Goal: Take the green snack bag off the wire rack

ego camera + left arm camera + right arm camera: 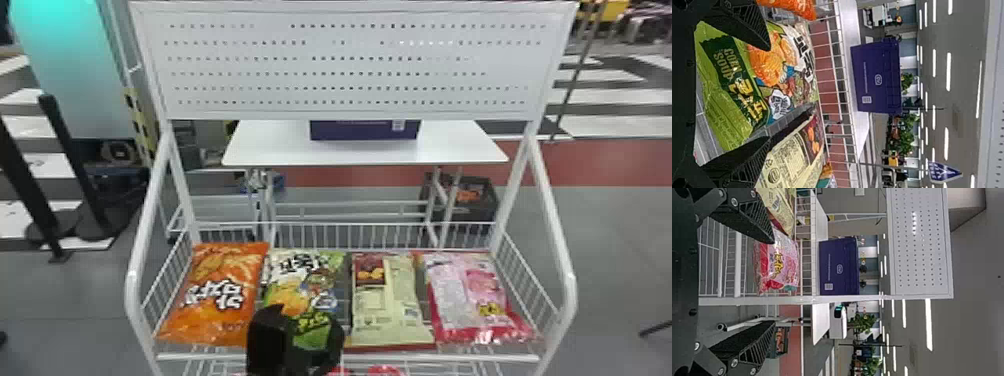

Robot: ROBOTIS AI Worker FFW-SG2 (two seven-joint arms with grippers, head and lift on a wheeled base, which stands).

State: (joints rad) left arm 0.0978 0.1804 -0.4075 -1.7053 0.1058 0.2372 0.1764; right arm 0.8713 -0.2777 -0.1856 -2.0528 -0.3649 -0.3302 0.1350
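Near rail (450, 358), left claw (302, 327) gapes toward green bag (300, 280).

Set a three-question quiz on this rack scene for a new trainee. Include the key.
1. Where does the orange bag lie relative to the green snack bag?
A) on the robot's left
B) on the robot's right
C) underneath it

2. True or false: the left gripper's fingers are spread apart.

3. Short answer: what dark thing stands on the white table behind the wire rack?

Key: 1 A; 2 true; 3 a purple box.
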